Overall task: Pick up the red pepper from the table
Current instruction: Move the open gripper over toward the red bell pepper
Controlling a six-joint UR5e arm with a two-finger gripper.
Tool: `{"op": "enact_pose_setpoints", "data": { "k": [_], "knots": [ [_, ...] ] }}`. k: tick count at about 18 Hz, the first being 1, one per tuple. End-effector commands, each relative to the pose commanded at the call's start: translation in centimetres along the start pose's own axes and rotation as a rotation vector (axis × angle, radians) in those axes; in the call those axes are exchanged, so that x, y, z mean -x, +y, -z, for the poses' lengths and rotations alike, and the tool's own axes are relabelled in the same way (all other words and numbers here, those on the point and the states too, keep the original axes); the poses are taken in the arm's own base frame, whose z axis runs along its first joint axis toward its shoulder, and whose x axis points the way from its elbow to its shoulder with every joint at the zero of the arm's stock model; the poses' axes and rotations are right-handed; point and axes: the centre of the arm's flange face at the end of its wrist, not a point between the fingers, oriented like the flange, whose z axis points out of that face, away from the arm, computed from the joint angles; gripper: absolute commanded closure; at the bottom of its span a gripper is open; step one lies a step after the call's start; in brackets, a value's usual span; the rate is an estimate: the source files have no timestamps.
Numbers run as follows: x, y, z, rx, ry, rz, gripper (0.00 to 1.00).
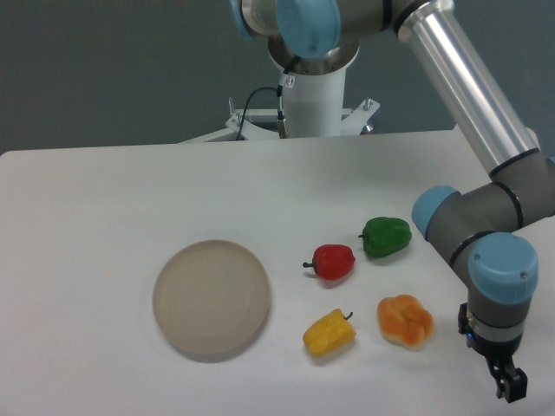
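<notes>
Red pepper point(334, 261) sits on the white counter point(104, 191), right of centre, glossy, thin dark stem pointing left, nothing touching it. Green pepper point(386, 236) is just up and right of it, near but apart. Yellow pepper point(329, 334) lies below the red one toward the front edge, small dark stem at its upper right. Orange lobed bread roll point(406, 321) is right of the yellow one, below the green one; the four form a loose cluster with gaps between all of them. Round beige plate point(212, 298) lies flat on the counter left of the peppers, well apart from the red pepper, nothing on it. Arm comes from the grey-and-blue base point(310, 52) at the top centre behind the counter's far edge, long silver link point(468, 82) runs down to the right, then grey joints with blue caps stack at the right side. Pincer point(510, 386) hangs at the lower right corner, pointing down, right of the orange bread roll and well apart from the red pepper. It is small, dark and close to the frame bottom, so cannot tell whether the fingers are parted or together; nothing seen held in it. Black cable point(251, 104) loops at the base column. Dark grey-green wall point(113, 69) fills the background behind the counter.
</notes>
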Motion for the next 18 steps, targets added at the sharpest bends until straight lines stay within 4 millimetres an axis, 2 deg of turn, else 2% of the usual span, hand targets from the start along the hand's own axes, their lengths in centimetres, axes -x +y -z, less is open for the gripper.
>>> {"op": "enact_pose_setpoints", "data": {
  "k": [7, 12, 15, 18],
  "knots": [
    [-5.7, -0.6, 4.0, -0.008, 0.054, -0.004, 0.0],
    [-11.3, -1.7, 5.9, -0.018, 0.111, -0.015, 0.0],
    [-14.5, -2.2, 5.8, -0.026, 0.152, -0.018, 0.0],
    [-16.8, -3.3, 6.2, -0.028, 0.171, 0.005, 0.0]
  ]
}}
